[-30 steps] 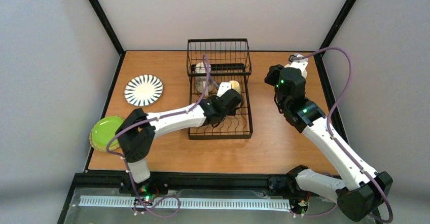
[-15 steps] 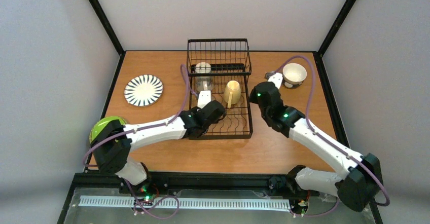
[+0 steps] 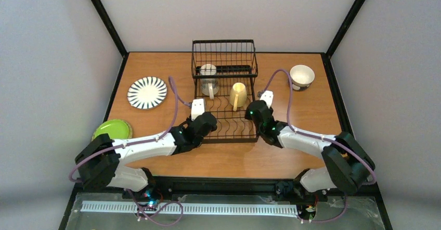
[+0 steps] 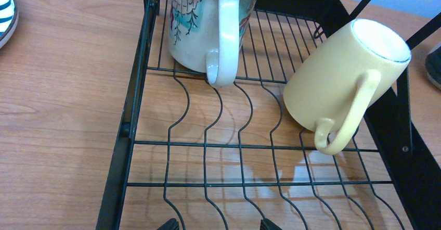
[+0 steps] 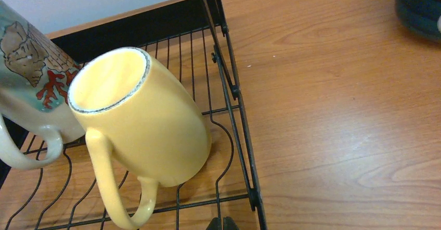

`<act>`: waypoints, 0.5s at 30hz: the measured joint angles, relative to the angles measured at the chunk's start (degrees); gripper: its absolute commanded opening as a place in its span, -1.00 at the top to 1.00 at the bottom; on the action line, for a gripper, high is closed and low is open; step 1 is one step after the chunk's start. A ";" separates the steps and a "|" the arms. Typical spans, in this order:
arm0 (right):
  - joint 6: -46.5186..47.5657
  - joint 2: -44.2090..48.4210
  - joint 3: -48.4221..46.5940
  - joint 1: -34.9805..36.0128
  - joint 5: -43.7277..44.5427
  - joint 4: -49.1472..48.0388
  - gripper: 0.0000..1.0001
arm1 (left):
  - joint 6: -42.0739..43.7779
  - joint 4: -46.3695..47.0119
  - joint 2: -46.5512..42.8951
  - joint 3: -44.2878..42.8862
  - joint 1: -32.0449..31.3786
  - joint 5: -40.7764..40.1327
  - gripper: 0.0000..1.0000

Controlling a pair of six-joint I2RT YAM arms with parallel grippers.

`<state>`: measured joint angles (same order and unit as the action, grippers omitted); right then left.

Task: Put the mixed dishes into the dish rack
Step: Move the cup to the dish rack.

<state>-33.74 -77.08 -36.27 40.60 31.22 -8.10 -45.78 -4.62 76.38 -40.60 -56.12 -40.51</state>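
Both arms at the dish rack [image 3: 234, 140] front edge: left fingers [image 4: 218, 225] open and empty at 7 o'clock, right fingers [image 5: 221, 223] closed on nothing at 5. In the rack: cream mug [image 3: 208, 76] at 11, yellow mug [image 3: 238, 93] tilted on the wires at 1, beside the side rail. On the bench [image 3: 291, 152]: cream bowl [image 3: 302, 76] at 2 o'clock, black-and-white striped plate [image 3: 147, 92] at 10, lime-green plate [image 3: 111, 129] at 8. Risk: the yellow mug looks unsteady, and an arm bumping the rack could roll it. Plates going into the slots may clip the mug handles.
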 measured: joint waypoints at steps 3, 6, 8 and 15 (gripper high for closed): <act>0.68 -3.56 0.76 0.07 0.00 -6.03 0.96 | 0.57 2.73 0.00 1.07 0.00 -0.52 -0.77; 1.38 -6.82 0.70 0.50 -0.02 -10.29 0.96 | 0.81 4.35 -0.02 1.66 0.00 -0.94 -0.77; 1.51 -8.24 0.66 1.05 -0.07 -12.04 0.96 | 0.96 5.01 -0.02 1.79 0.00 -1.25 -0.77; 1.81 -12.26 -0.48 2.78 -0.20 -15.91 0.96 | 1.44 6.67 -0.15 2.21 0.00 -1.60 -0.77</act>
<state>-31.92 -89.34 -36.75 43.38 31.03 -24.01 -44.34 2.04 76.23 -38.39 -56.12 -42.11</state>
